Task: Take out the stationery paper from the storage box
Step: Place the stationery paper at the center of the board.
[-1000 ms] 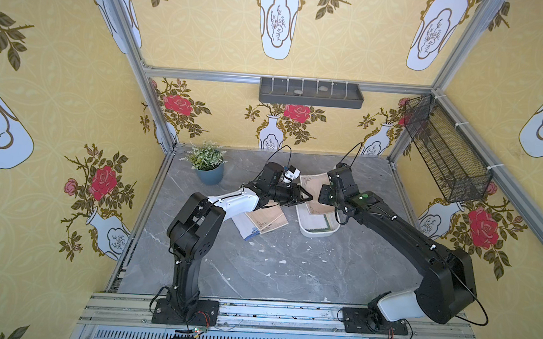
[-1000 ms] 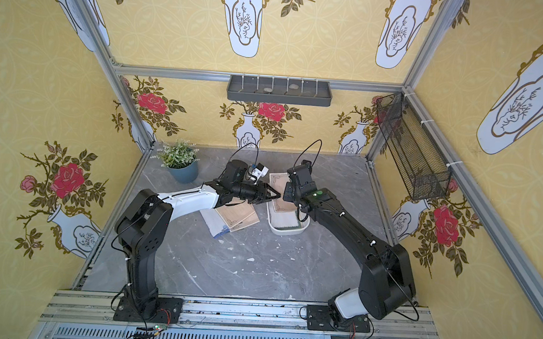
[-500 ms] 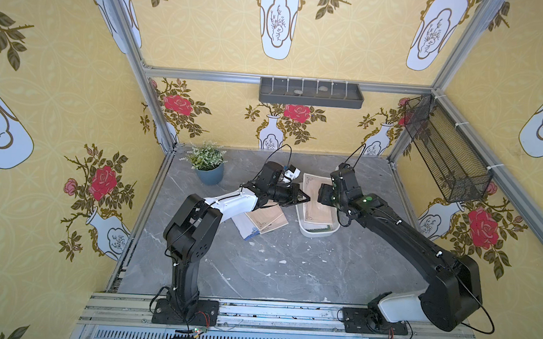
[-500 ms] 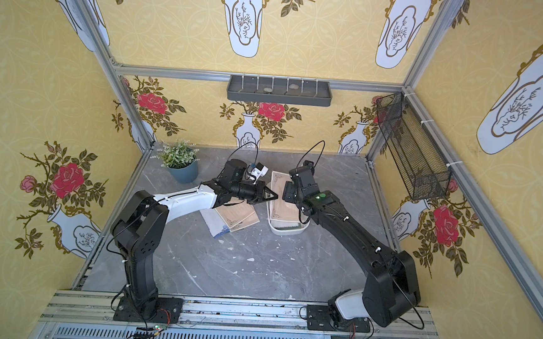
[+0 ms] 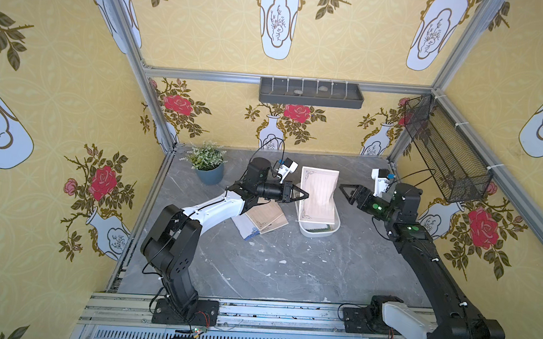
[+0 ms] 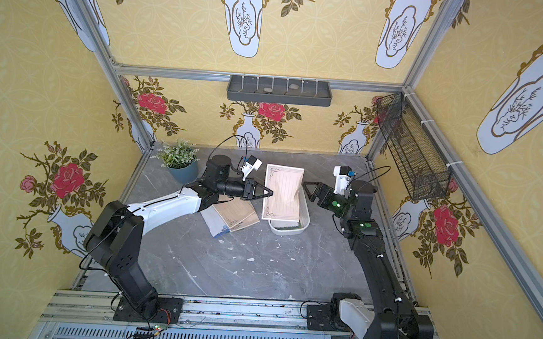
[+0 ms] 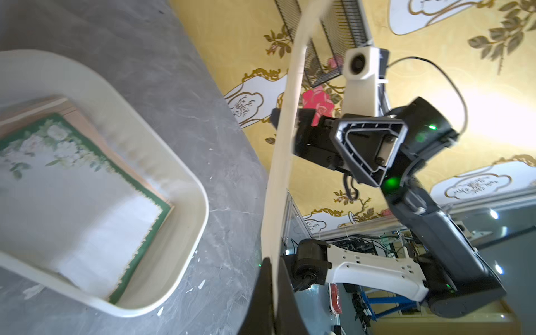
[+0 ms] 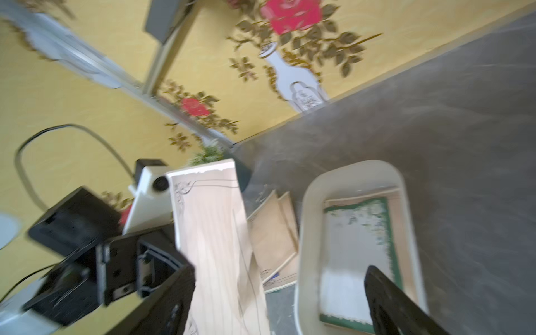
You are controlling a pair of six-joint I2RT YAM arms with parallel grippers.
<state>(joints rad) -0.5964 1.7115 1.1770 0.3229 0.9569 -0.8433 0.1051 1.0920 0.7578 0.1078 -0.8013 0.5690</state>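
STATUS: task part done, in my judgement.

HOLDS: The left end effector (image 5: pixel 304 197) is pressed together on one long edge of a tan sheet (image 5: pixel 319 193), which is face up and raised over the storage box (image 5: pixel 318 234). The right end effector (image 5: pixel 342 192) is spread wide w/ nothing in it. It sits just beside the sheet's opp. long edge, and both top views show a gap.

WHY SO (judgement): The one-edge pinch suits lifting a single sheet off & carrying it sideways to the stack (image 5: pixel 266 217), which lies on the table (image 5: pixel 272 275) just beside the box on the left arm's side. The right end effector may be ready to steady the free edge or may be standing clear. Can't tell which.

MATERIALS / SHAPES:
- Held sheet: thin and limp. It bows along its length when seen edge-on in the left wrist view, w/ a shallow buckle mid-sheet in both top views. Ruled lines, dark scroll corners, pale margin.
- Stack: tan sheets fanned over a white one w/ blue print at a corner. They are flat and not squared up.
- Box: shallow white plastic tub w/ rounded corners and a smooth rolled rim.
- Box contents: a green-bordered sheet (image 7: pixel 72 188) w/ pale flowers lies flat on top, and tan edges show beneath it. More remain to take out.

RISK: a single-edge grip on limp paper may let it fold or slip.
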